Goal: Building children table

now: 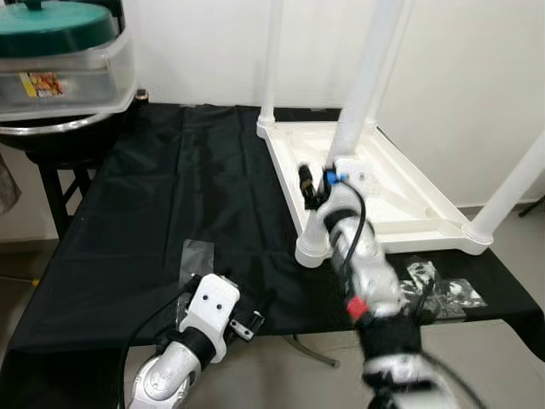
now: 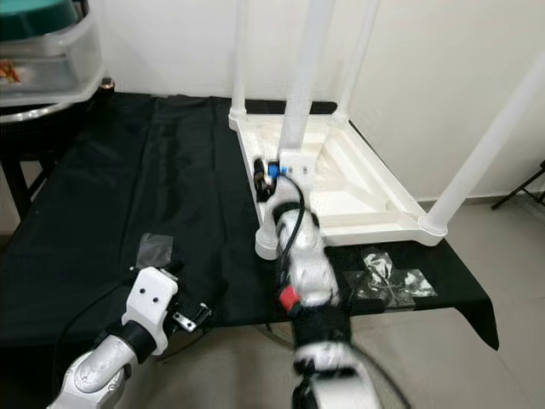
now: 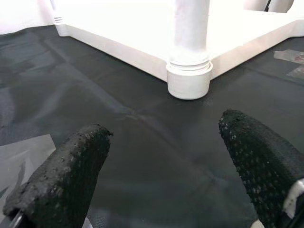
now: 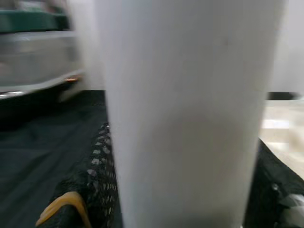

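From the head camera I see the white children's table (image 1: 400, 192) lying upside down on the black cloth (image 1: 170, 196) that covers the workbench, its legs pointing up. My right gripper (image 1: 317, 189) is at the near-left leg (image 1: 362, 85) (the one whose collar sits at the corner closest to me), and the wrist camera on that arm shows the white tube close up with a black finger (image 4: 97, 156) on either side of it, so the pincer is closed around that leg. My left gripper (image 3: 166, 175) hovers low over the cloth near the front edge, to the left of the table; its two padded fingers stand wide apart with nothing between them, and its view looks across the cloth at the leg's collar (image 3: 189, 78). A clear plastic bag (image 1: 197, 254) lies flat on the cloth just beyond that gripper. More clear bags (image 1: 443, 290) lie to the right, near the front edge. At the far left stands a clear bin (image 1: 64, 81) with a green lid.
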Motion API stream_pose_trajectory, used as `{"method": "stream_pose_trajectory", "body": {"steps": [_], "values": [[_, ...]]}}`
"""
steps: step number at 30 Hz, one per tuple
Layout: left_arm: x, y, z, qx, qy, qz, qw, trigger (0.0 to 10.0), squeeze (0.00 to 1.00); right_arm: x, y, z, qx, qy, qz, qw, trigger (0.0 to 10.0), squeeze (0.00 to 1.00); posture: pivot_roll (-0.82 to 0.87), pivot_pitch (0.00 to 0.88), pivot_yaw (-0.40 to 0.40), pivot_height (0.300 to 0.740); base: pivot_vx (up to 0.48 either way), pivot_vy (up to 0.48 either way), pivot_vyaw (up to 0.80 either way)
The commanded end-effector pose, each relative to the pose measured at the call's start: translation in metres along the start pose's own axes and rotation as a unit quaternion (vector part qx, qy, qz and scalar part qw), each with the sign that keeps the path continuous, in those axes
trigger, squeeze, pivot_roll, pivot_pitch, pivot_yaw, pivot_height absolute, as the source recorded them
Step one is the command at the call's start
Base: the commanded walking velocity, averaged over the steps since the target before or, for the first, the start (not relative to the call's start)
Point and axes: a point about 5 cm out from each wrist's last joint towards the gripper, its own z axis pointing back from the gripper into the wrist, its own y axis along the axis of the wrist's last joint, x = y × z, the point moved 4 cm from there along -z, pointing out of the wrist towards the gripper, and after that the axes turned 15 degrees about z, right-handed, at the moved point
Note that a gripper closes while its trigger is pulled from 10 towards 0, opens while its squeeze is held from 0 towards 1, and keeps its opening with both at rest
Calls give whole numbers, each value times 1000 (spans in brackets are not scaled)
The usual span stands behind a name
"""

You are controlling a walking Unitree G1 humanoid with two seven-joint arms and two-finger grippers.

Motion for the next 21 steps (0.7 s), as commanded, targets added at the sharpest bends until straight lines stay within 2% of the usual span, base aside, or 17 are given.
{"method": "stream_pose_trajectory", "body": {"steps": [1, 4, 5, 7, 8, 9, 10, 11, 12, 13, 14, 15, 17, 20, 21], "values": [[2, -3, 0, -4, -7, 6, 1000, 10000, 0, -13, -2, 2, 10, 117, -54, 992, 10000, 0, 78, 44, -96, 740, 0, 0, 0], [2, -3, 0, -4, -7, 5, 1000, 10000, 0, -15, 0, 4, 18, 150, -72, 986, 10000, 0, 78, 44, -96, 740, 0, 0, 0], [3, -3, 0, -4, -8, 5, 1000, 10000, 0, -18, 3, 6, 24, 195, -77, 977, 10000, 0, 82, 40, -96, 740, 0, 0, 0], [3, -3, 0, -4, -8, 5, 1000, 10000, 0, -18, 3, 6, 24, 195, -77, 977, 10000, 0, 82, 40, -96, 740, 0, 0, 0], [3, -4, 0, -5, -8, 4, 1000, 10000, 0, -22, 6, 11, 31, 255, -89, 962, 10000, 0, 86, 37, -96, 740, 0, 0, 0], [3, -4, 0, -5, -8, 3, 1000, 10000, 0, -28, 8, 21, 39, 336, -95, 936, 10000, 0, 90, 37, -98, 740, 0, 0, 0], [3, -4, 0, -5, -8, 3, 1000, 10000, 0, -28, 8, 21, 39, 336, -95, 936, 10000, 0, 90, 37, -98, 740, 0, 0, 0], [3, -3, 0, -4, -8, 3, 1000, 10000, 0, -31, 8, 33, 43, 417, -104, 902, 10000, 0, 93, 34, -101, 740, 0, 0, 0], [3, -3, 0, -4, -8, 3, 1000, 10000, 0, -31, 8, 33, 43, 417, -104, 902, 10000, 0, 93, 34, -101, 740, 0, 0, 0], [4, -3, 0, -4, -8, 2, 1000, 10000, 0, -34, 5, 41, 34, 473, -109, 874, 10000, 0, 104, 32, -108, 740, 0, 0, 0], [4, -3, 0, -4, -8, 2, 1000, 10000, 0, -34, 5, 41, 34, 473, -109, 874, 10000, 0, 104, 32, -108, 740, 0, 0, 0], [3, -3, 1, -3, -6, 2, 1000, 10000, 0, -36, 3, 45, 26, 511, -114, 851, 10000, 0, 106, 37, -108, 740, 0, 0, 0], [3, -2, 2, -2, -4, 2, 1000, 10000, 0, -39, 2, 48, 16, 550, -120, 827, 10000, 0, 104, 36, -108, 740, 0, 0, 0], [3, -2, 2, -2, -4, 2, 1000, 10000, 0, -39, 2, 48, 16, 550, -120, 827, 10000, 0, 104, 36, -108, 740, 0, 0, 0], [3, -3, 2, -3, -4, 2, 1000, 10000, 0, -47, -3, 43, 2, 550, -107, 829, 0, 0, 104, 41, -110, 740, 0, 0, 0]]}}
